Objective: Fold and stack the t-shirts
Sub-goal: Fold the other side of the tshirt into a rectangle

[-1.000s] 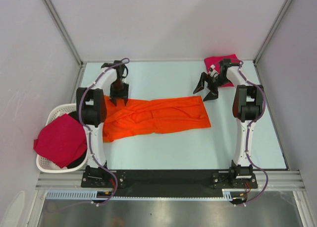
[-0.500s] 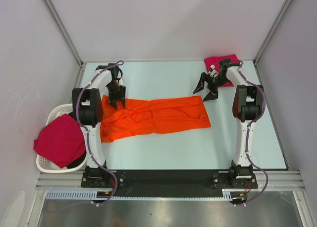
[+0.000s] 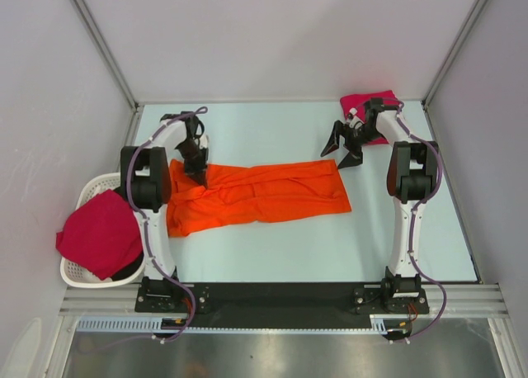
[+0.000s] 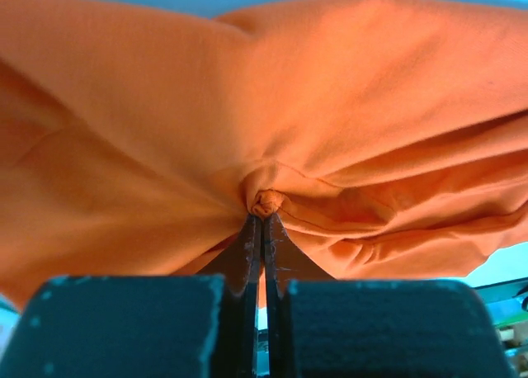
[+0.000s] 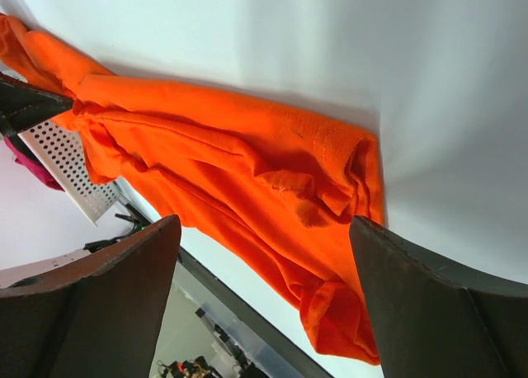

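A bright orange t-shirt (image 3: pixel 264 195) lies lengthwise across the middle of the table, partly folded and wrinkled. My left gripper (image 3: pixel 200 173) stands over its left part, in from the edges, shut on a small bunch of the orange cloth (image 4: pixel 266 203). In the left wrist view the left gripper (image 4: pixel 262 221) has its jaws pressed together on that pinch. My right gripper (image 3: pixel 345 147) hovers open just beyond the shirt's far right corner. In the right wrist view the right gripper (image 5: pixel 260 223) holds nothing, and the orange shirt (image 5: pixel 231 155) spreads below it. One crimson-pink t-shirt (image 3: pixel 371 104) lies at the back right.
A white slatted basket (image 3: pixel 91 188) sits off the table's left edge with another crimson-pink t-shirt (image 3: pixel 101 232) draped over it. Grey walls close in the table on three sides. A black rail (image 3: pixel 280 294) carries both arm bases at the near edge.
My left gripper has shifted slightly over the shirt's left part and closed on the orange cloth, which now puckers there. The right arm has not moved.
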Tool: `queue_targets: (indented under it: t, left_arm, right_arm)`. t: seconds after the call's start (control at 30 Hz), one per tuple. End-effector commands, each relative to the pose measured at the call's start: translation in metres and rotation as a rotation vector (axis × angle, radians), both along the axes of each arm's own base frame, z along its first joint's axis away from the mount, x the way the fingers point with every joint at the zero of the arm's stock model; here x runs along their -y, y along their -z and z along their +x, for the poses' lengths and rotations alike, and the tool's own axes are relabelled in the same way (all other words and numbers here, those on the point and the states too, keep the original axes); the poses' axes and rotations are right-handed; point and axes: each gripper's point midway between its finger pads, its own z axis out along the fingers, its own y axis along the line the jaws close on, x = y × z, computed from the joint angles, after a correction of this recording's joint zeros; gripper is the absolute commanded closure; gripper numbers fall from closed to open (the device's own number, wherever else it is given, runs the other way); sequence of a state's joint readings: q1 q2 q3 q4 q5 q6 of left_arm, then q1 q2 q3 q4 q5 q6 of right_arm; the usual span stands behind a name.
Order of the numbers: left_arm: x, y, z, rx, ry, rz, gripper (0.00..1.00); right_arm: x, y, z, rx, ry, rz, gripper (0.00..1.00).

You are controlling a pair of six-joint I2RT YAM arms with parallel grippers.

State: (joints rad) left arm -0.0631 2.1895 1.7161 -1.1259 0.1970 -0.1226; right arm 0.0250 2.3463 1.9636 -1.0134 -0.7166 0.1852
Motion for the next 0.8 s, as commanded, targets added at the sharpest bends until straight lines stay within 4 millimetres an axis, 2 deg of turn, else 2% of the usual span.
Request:
queue_targets:
  t: [0.0,0.13,0.23,0.3,0.47,0.5,0.53,0.57,0.6,0.63,0.77]
  left_arm:
    - [-0.003,-0.045,0.013,0.14,-0.002,-0.006,1.0]
    - [-0.009,-0.072,0.006,0.205,-0.008,0.028,1.0]
    - [-0.009,-0.08,-0.009,0.215,-0.011,0.021,1.0]
    - [-0.007,-0.071,-0.026,0.175,-0.011,0.02,1.0]
    - [-0.007,-0.061,-0.052,0.1,-0.015,0.053,1.0]
    - [-0.006,-0.057,-0.058,0.079,-0.017,0.052,0.91]
    - [-0.003,-0.055,-0.061,0.063,-0.011,0.045,0.68]
    - [-0.002,-0.05,-0.064,0.043,-0.012,0.041,0.5]
    - [0.0,-0.048,-0.067,0.023,-0.011,0.044,0.07]
    - [0.0,-0.046,-0.068,0.016,-0.002,0.068,0.01]
    - [0.002,-0.056,-0.06,0.045,0.021,0.1,0.0]
  right_arm:
    - [-0.007,-0.029,0.0,0.055,-0.02,0.019,0.11]
    - [-0.009,-0.027,-0.001,0.054,-0.027,0.014,0.11]
    - [-0.009,-0.028,-0.002,0.053,-0.028,0.014,0.11]
    - [-0.01,-0.028,0.0,0.054,-0.027,0.015,0.11]
    - [-0.012,-0.031,0.005,0.063,-0.024,0.026,0.11]
    - [-0.012,-0.032,0.005,0.064,-0.023,0.028,0.11]
    - [-0.013,-0.032,0.006,0.067,-0.024,0.029,0.11]
    - [-0.012,-0.033,0.007,0.069,-0.022,0.028,0.11]
    - [-0.012,-0.035,0.007,0.073,-0.022,0.028,0.11]
    - [-0.012,-0.035,0.007,0.075,-0.022,0.028,0.11]
    - [-0.011,-0.043,0.011,0.099,-0.016,0.018,0.11]
